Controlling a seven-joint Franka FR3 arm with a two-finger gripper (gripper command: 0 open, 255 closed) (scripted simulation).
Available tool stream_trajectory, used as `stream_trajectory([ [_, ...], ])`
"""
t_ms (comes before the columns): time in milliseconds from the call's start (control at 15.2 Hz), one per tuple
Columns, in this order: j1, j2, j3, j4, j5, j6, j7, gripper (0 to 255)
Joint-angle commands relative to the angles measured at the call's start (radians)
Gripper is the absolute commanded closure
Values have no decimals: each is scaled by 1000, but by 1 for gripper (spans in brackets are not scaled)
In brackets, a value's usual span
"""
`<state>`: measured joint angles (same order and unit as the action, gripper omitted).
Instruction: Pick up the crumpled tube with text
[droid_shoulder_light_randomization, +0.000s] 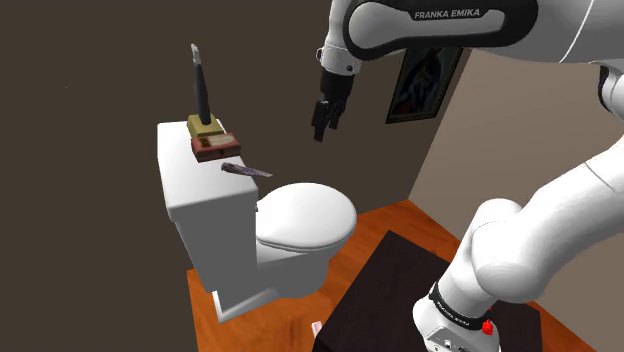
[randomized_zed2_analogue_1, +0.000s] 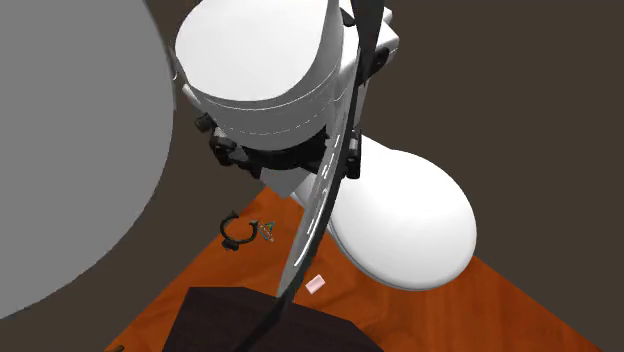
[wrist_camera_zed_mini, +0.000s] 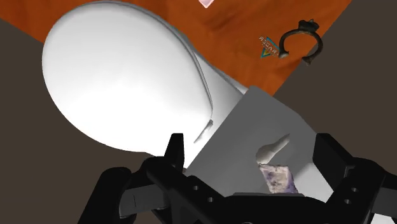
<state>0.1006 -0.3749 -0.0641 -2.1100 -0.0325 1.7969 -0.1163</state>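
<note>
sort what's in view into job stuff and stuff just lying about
job: tube on the tank; gripper, open.
lying about: dark tool and brown box on the tank; black ring and pink scrap on the floor; wall picture.

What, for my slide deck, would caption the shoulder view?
Franka gripper, jaws open, hangs over a white toilet whose tank carries the crumpled tube beside a small stack.

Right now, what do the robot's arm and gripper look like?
The arm is glossy white with rounded links, dark joint rings, grey FRANKA EMIKA lettering and a small red button near its base. The gripper is all black and angular.
</note>
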Motion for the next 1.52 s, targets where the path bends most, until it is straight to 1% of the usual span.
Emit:
stream_trajectory([
  [0,16,65,1,27,14,29,-30,0],
  [528,56,364,10,234,73,82,-164,0],
  [1056,82,667,50,514,114,65,-276,0],
  [1452,82,682,51,455,116,139,-281,0],
])
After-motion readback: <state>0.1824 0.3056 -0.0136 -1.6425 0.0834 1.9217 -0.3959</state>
